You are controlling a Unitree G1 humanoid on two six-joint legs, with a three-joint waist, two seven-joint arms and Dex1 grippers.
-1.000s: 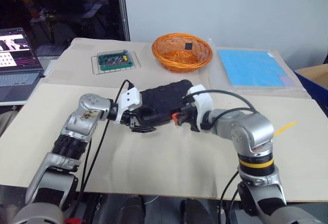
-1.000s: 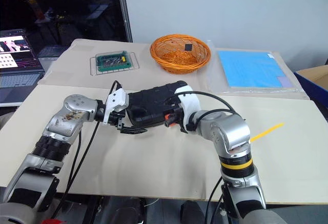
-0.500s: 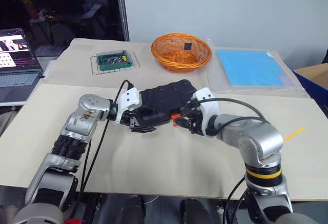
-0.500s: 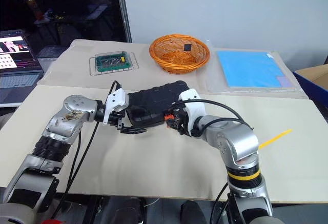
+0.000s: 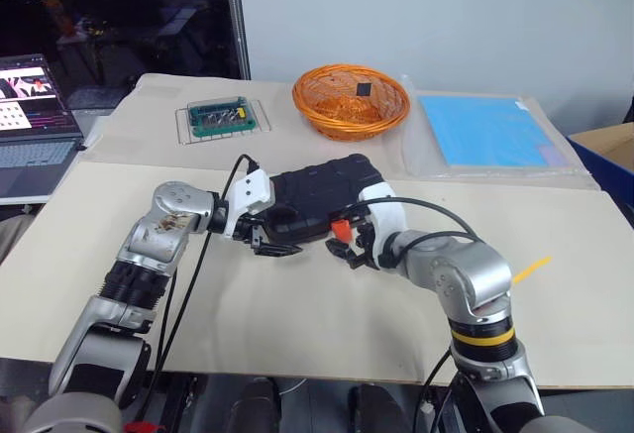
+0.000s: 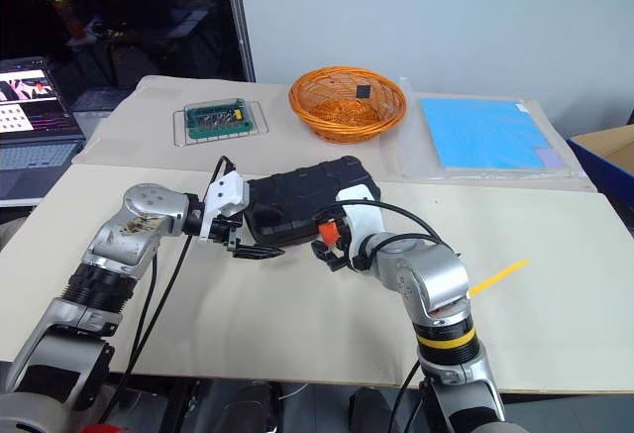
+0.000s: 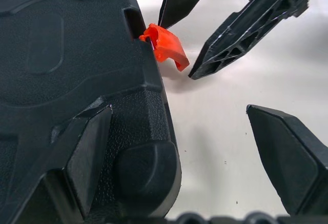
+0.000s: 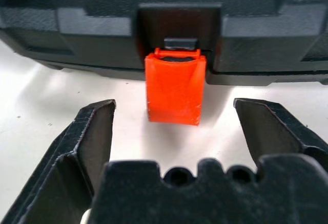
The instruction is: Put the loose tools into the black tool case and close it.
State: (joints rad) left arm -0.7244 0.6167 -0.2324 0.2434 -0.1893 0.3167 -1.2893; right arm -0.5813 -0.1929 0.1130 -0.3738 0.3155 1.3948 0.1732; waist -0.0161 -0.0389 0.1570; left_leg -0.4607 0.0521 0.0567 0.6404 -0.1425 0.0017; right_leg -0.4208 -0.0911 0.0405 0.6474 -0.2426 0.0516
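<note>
Black moulded plastic sits shut near the middle of the surface: the black tool case [image 5: 322,195] lies with its lid down, its long front edge facing the near edge of the surface; no loose tools are seen lying on the surface, so by my reading the packing is done and the lid is lowered. What is left looks to be the fastening; the orange latch [image 8: 174,87] hangs down from its notch in the front wall, its flap tilted away from the case instead of lying flat against it, so I judge it not yet snapped home.

At the latch is the right gripper [image 8: 174,131], its fingers spread apart with one on either side of the orange flap, touching nothing that I can make out; the left gripper [image 7: 174,157] is also spread wide, one finger lying against the case's corner on the left-hand end, the other out over bare surface, more a brace than a grasp.

Towards the far edge stand an orange woven basket [image 5: 351,102], a small green board in a wire tray [image 5: 225,117] and a blue sheet [image 5: 485,131], all well apart from the case.
</note>
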